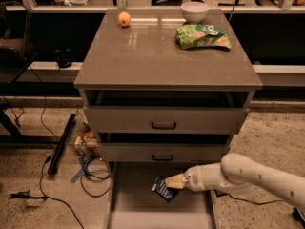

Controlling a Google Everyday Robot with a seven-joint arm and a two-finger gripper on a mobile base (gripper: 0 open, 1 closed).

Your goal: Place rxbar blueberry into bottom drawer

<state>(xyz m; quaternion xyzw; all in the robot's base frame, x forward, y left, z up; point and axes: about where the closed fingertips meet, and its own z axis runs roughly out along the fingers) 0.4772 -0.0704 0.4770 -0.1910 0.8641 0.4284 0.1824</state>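
The rxbar blueberry [162, 189], a small dark blue bar with white print, hangs tilted from the tip of my gripper [170, 183]. The gripper reaches in from the right on a white arm and is shut on the bar's right end. It holds the bar low over the bottom drawer [128, 199], a wide pulled-out grey-beige tray with a bare floor, near its back under the middle drawer front. I cannot tell whether the bar touches the floor.
A cabinet top [143, 56] carries an orange [124, 18], a white bowl [194, 12] and a green snack bag [202, 36]. Two upper drawers with dark handles [164, 125] sit slightly open. Cables and a black bar [61, 144] lie on the floor at left.
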